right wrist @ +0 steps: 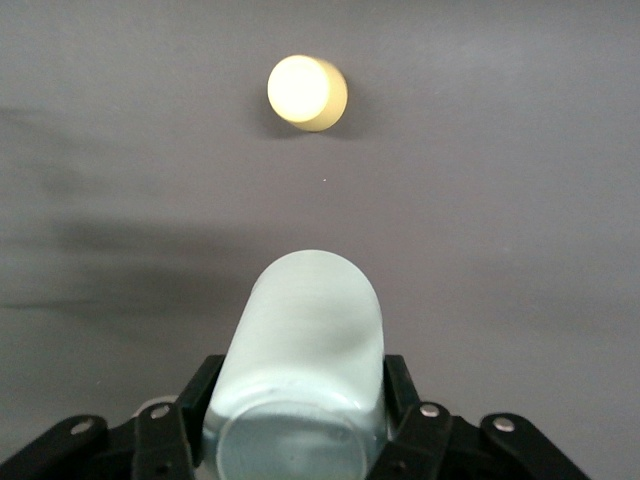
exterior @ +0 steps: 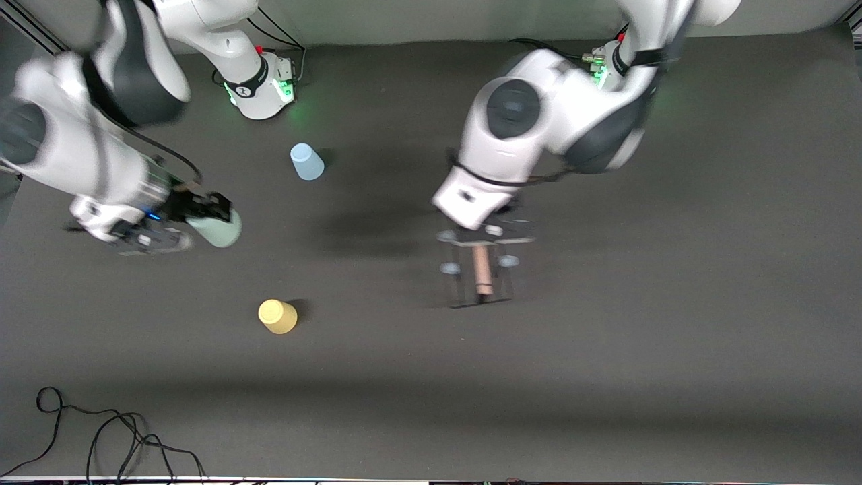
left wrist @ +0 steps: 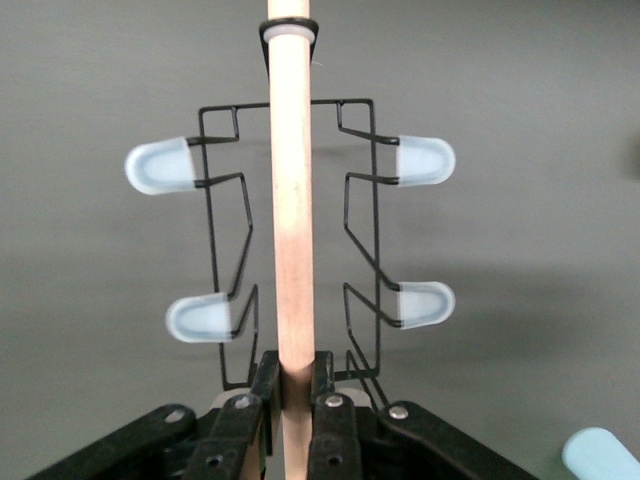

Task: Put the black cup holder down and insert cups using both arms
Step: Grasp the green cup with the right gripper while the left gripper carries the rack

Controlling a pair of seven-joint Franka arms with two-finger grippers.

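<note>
left gripper (left wrist: 292,420) grips black cup holder (exterior: 479,266) | right gripper (right wrist: 300,420) grips mint cup (right wrist: 300,360)

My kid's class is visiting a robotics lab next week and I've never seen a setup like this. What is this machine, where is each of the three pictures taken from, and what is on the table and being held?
These are two white robot arms at a dark table, each ending in a two-fingered gripper. The big picture looks down from a high camera facing the robots. The other two come from cameras on the arms' wrists.

The left gripper is shut on the wooden rod handle of the black cup holder, a wire rack with pale-capped pegs. The right gripper is shut on the mint green cup, toward the right arm's end of the table.

Two more cups stand upside down on the table: the light blue cup near the right arm's base, and the yellow cup nearer the front camera.
</note>
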